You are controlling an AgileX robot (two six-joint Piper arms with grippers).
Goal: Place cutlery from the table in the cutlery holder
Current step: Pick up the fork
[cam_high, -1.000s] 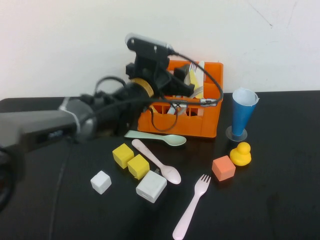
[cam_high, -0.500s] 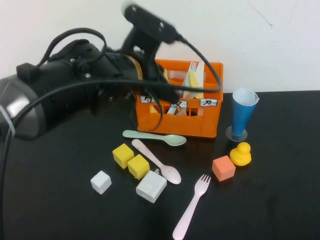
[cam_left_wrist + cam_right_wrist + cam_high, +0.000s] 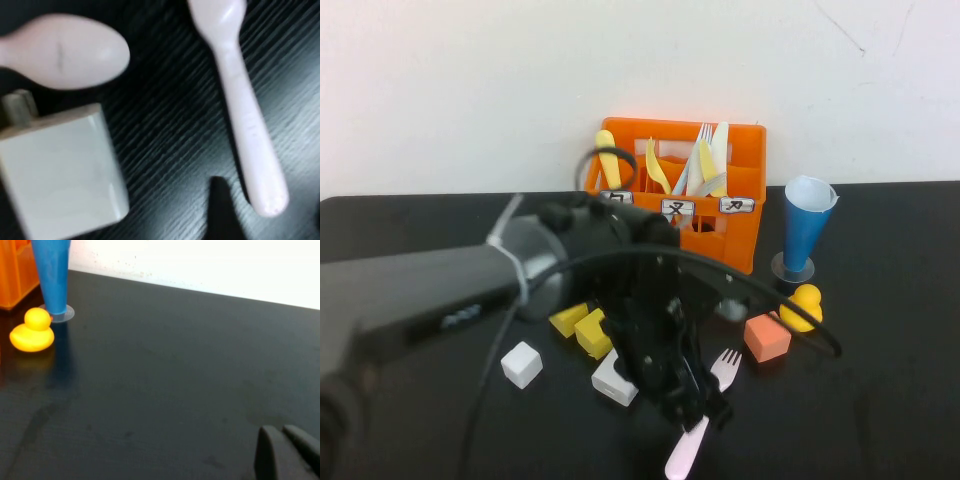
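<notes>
Pink fork (image 3: 698,425) lies flat on the black table (image 3: 880,400) near its front edge, and your left gripper (image 3: 705,410) hangs right over the middle of it. In the left wrist view the pale-pink fork (image 3: 245,110) runs past one dark fingertip (image 3: 220,210) that shows beside the handle end; a second fingertip barely shows at the frame's edge, so the fingers stand apart on either side of the handle and are not clamped on it. Just beside the fork in that view you have the bowl of a pink spoon (image 3: 70,50) and a white charger block (image 3: 60,170) with its metal prongs pointing away from the fork. From the high view, the left arm hides most of the table's middle; around it you can see the white block (image 3: 612,380), two yellow cubes (image 3: 582,325), a small white cube (image 3: 521,364), an orange cube (image 3: 766,336) and a yellow duck (image 3: 802,305). Behind them, the orange cutlery holder (image 3: 735,235) stands against the wall with several pieces upright in its compartments. A blue cone cup (image 3: 804,230) stands just right of it. Your right gripper (image 3: 287,455) shows only in its own wrist view, low over bare table, well apart from the duck (image 3: 32,332) and the cup (image 3: 52,275), with its two fingertips pressed together
</notes>
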